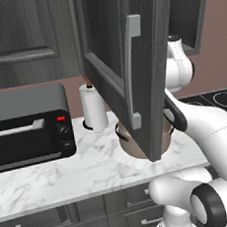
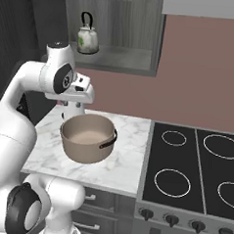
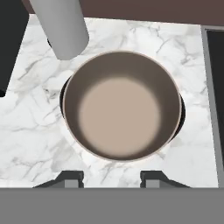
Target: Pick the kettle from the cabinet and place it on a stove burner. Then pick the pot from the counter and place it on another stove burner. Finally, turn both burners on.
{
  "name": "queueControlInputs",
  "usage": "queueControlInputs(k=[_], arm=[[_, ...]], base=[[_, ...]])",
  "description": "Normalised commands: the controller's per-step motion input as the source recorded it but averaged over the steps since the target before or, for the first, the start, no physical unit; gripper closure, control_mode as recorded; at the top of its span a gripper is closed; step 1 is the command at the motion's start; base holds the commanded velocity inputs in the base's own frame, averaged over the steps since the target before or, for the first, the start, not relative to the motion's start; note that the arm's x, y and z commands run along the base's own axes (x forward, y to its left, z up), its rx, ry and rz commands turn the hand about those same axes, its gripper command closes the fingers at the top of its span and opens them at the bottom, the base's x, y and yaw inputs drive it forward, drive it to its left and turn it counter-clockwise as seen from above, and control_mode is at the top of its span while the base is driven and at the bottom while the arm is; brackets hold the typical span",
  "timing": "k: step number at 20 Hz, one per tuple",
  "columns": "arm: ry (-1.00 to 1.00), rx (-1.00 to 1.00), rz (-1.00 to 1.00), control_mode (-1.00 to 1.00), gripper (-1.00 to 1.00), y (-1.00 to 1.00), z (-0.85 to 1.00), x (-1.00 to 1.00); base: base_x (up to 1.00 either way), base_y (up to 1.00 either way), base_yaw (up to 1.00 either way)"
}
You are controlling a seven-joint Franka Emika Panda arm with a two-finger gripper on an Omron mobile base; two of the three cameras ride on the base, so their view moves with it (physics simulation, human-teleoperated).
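counter (image 3: pixel 35 140) bare around pot (image 3: pixel 121 105); cooktop (image 2: pixel 194 168) edge beside.

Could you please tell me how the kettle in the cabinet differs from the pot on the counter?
The kettle is small and white with a floral print; the pot is far larger and plain tan-beige. The kettle has a thin black handle arching over its top, while the pot has dark handles on its sides. The kettle stands up on the shelf of the open cabinet; the pot sits low on the marble counter. Both stand upright, and neither is on the cooktop yet.
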Motion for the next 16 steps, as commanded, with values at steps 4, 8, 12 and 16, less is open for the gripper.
queueControlInputs(k=[4, 8, 12, 16], arm=[[-0.09, 0.0, 0.0, -1.0, -1.0, 0.0, 0.0, 0.0], [-0.13, 0.0, 0.0, -1.0, -1.0, -0.03, 0.0, 0.0], [-0.14, 0.0, 0.0, -1.0, -1.0, -0.09, 0.03, 0.0], [-0.19, 0.0, 0.01, -1.0, -1.0, -0.1, 0.11, 0.0]], base=[[0.0, 0.0, 0.0], [0.0, 0.0, 0.0], [0.0, 0.0, 0.0], [0.0, 0.0, 0.0]])
